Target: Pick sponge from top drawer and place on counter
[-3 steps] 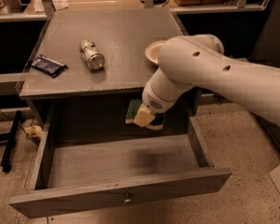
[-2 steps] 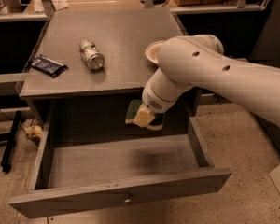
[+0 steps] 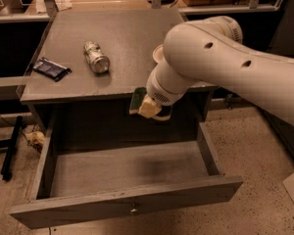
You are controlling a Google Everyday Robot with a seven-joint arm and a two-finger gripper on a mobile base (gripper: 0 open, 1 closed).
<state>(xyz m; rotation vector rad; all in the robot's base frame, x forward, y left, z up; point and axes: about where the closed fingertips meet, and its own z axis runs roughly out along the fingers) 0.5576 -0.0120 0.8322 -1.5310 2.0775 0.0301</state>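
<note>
Gripper (image 3: pixel 149 109) has come up vs a sec ago, sponge (image 3: pixel 136 99) clamped in it. Sponge hung below the counter lip then; now it's level w/ the front edge of the counter (image 3: pixel 122 38), right at it. Top drawer (image 3: pixel 127 207), at 6 o'clock from gripper, stands pulled out, nothing showing inside. So the pick looks done. Left to do: lift over the lip, set down.

Edges: sponge prob isn't clear of the lip yet. It needs more height before heading to 12 o'clock, else it may catch.

Room on top: can (image 3: pixel 96 58) at 10 o'clock, blue packet (image 3: pixel 51 68) farther out at 9–10, pale dish (image 3: pixel 158 54) at 12, half hidden by arm (image 3: pixel 225 58). Open patch lies btw can and dish, near the front edge at 11.
</note>
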